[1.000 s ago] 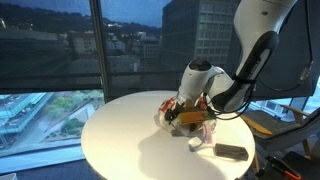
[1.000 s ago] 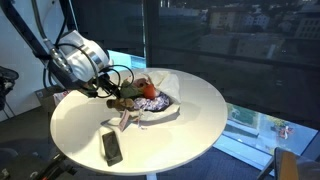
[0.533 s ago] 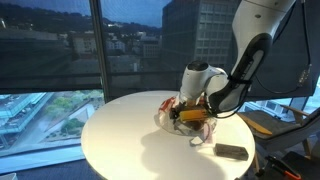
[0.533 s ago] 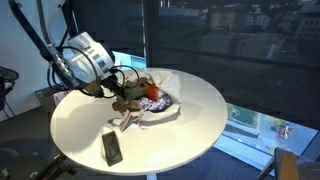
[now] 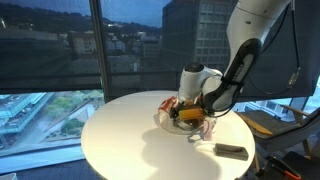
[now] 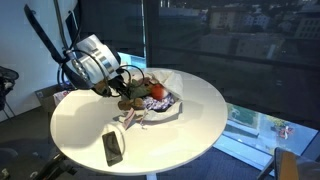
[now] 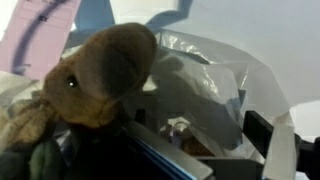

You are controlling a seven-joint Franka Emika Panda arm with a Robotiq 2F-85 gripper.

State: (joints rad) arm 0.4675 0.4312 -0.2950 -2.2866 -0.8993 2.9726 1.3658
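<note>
Tool [image 6: 123, 96] wide open, nothing held, above brown plush toy [image 7: 100, 70] @ 10 o'clock in wrist view. Risk: jaws could catch clear plastic bag [image 7: 215, 90] at 3 o'clock too, dragging both across counter [image 5: 120, 140].

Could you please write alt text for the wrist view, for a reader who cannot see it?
A brown plush toy with a dark bead eye fills the upper left, seen close up in front of a crumpled clear plastic bag on a white table. A dark gripper finger shows at the lower right.
</note>
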